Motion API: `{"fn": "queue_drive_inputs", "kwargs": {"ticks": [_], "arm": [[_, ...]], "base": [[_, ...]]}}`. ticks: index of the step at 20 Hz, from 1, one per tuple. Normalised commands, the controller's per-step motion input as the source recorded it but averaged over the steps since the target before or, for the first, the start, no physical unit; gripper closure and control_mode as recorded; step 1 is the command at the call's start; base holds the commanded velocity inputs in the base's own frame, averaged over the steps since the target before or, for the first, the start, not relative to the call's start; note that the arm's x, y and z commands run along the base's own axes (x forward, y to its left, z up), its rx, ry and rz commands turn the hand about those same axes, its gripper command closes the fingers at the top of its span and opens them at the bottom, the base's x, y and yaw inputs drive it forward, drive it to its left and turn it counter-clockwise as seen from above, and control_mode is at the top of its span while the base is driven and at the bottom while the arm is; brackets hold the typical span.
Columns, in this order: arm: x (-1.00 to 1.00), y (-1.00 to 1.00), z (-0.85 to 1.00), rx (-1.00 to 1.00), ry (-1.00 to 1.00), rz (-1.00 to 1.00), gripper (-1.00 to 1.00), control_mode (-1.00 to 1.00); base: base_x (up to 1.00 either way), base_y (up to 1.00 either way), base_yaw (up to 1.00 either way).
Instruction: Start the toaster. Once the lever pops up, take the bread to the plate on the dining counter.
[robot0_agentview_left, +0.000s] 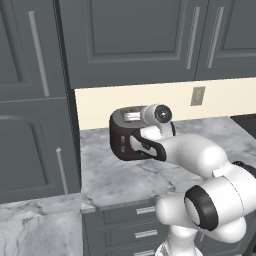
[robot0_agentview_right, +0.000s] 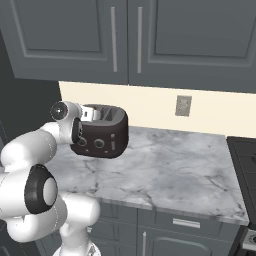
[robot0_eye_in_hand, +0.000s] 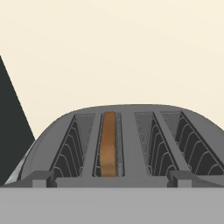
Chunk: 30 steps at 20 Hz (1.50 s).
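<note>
Bread (robot0_eye_in_hand: 108, 144) upright in toaster (robot0_eye_in_hand: 122, 140) slot: light, stiff, crumbly; pinch top edge across thin faces. Claw (robot0_eye_in_hand: 112, 183) apart, empty.

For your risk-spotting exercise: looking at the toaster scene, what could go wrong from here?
1. The bread sits deep in one narrow slot of the toaster; the pincer could catch the slot walls.
2. The arm crowds the toaster's end, so it may nudge the toaster along the worktop.
</note>
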Motion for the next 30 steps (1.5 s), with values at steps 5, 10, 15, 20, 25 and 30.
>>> {"fn": "queue_drive_inputs", "kwargs": {"ticks": [5, 10, 15, 20, 25, 30], "arm": [[0.0, 0.0, 0.0, 0.0, 0.0, 0.0, -1.0, -1.0], [0.0, 0.0, 0.0, 0.0, 0.0, 0.0, -1.0, -1.0], [0.0, 0.0, 0.0, 0.0, 0.0, 0.0, -1.0, -1.0], [0.0, 0.0, 0.0, 0.0, 0.0, 0.0, -1.0, -1.0], [0.0, 0.0, 0.0, 0.0, 0.0, 0.0, -1.0, -1.0], [0.0, 0.0, 0.0, 0.0, 0.0, 0.0, -1.0, -1.0]], "base": [[0.0, 0.0, 0.0], [0.0, 0.0, 0.0], [0.0, 0.0, 0.0], [0.0, 0.0, 0.0], [0.0, 0.0, 0.0], [0.0, 0.0, 0.0]]}}
